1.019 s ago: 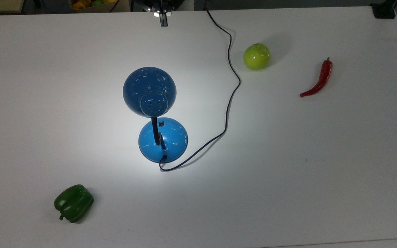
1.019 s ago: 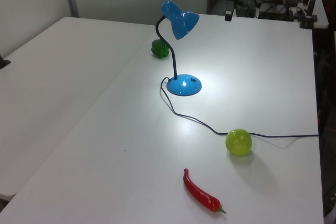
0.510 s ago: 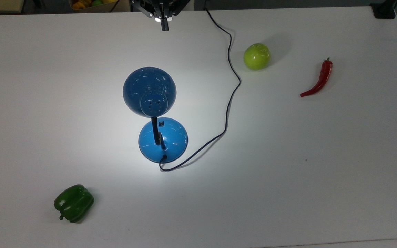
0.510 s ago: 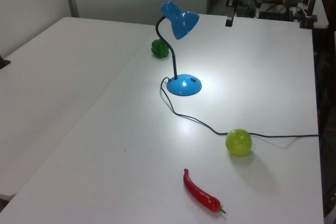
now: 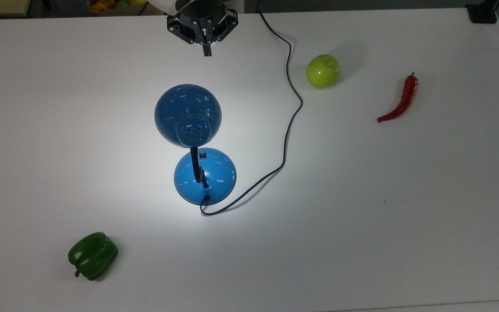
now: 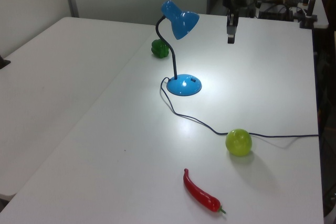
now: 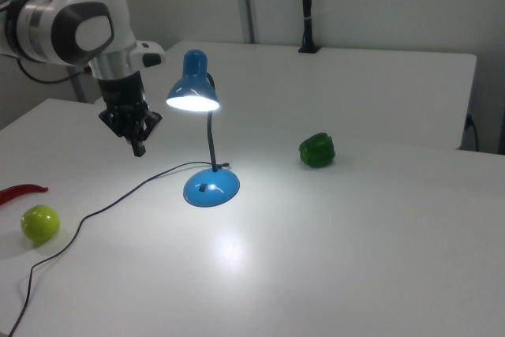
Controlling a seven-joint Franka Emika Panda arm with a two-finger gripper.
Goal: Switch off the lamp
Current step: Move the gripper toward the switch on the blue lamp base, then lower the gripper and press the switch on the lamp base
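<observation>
Glossy white rounded arm (image 7: pixel 75 17) with grey joint cap, black tool (image 7: pixel 139 146)

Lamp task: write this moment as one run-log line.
lamp: lit, untouched | gripper: shut, above table, short of shade | base switch: not pressed
</observation>
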